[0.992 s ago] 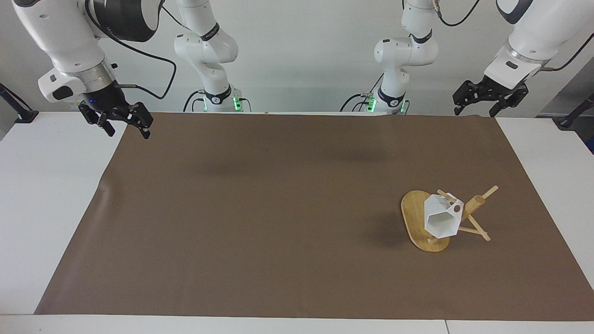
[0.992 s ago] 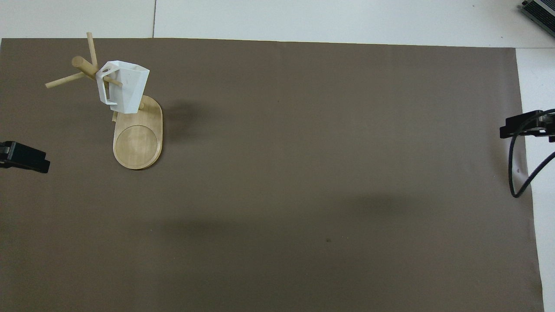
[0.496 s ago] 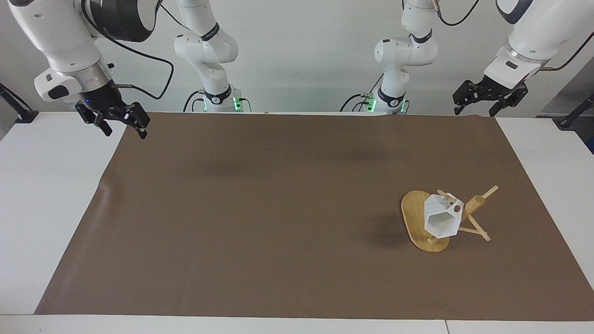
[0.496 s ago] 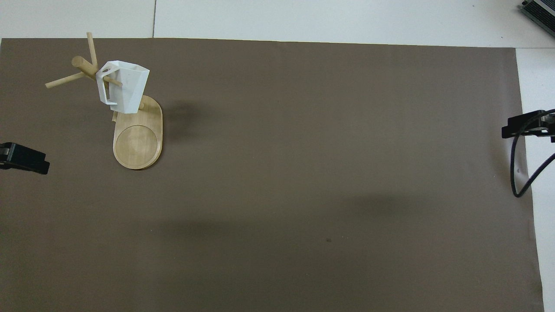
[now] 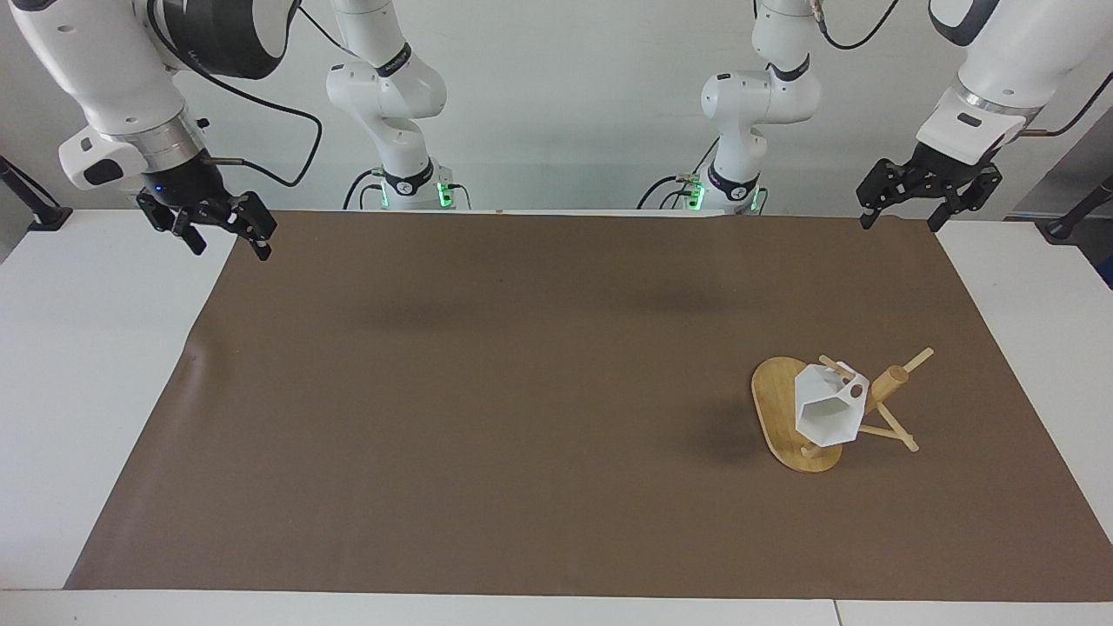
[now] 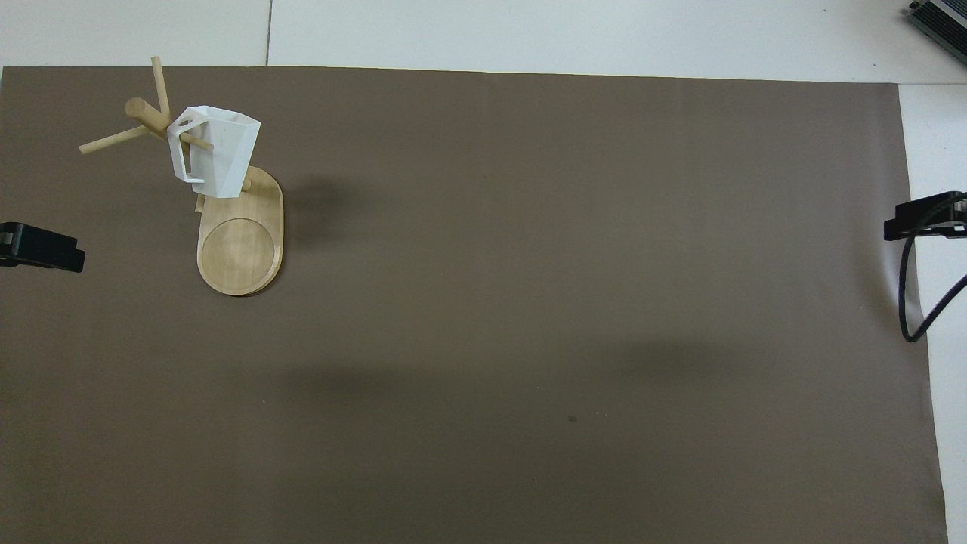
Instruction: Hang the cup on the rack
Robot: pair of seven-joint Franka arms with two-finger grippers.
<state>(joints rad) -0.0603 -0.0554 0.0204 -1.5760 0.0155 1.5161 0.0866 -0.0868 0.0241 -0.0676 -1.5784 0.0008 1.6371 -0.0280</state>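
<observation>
The white faceted cup (image 5: 826, 417) (image 6: 220, 155) hangs tilted on the bamboo rack (image 5: 776, 416) (image 6: 240, 245), with a thin peg running through its handle. Its open mouth faces away from the robots. The rack stands on the brown mat toward the left arm's end of the table. My left gripper (image 5: 901, 219) hovers open and empty over the mat's corner near its own base, well apart from the rack. Over the mat's other near corner, my right gripper (image 5: 229, 245) is also open, with nothing in it.
A brown mat (image 5: 522, 391) covers most of the white table (image 5: 78, 391). A black cable (image 6: 910, 295) loops down from the right gripper's wrist at the mat's edge.
Both grippers have drifted a little, the right one outward toward its own end of the table, the left one forward, away from its base. The cup and the rack have not moved.
</observation>
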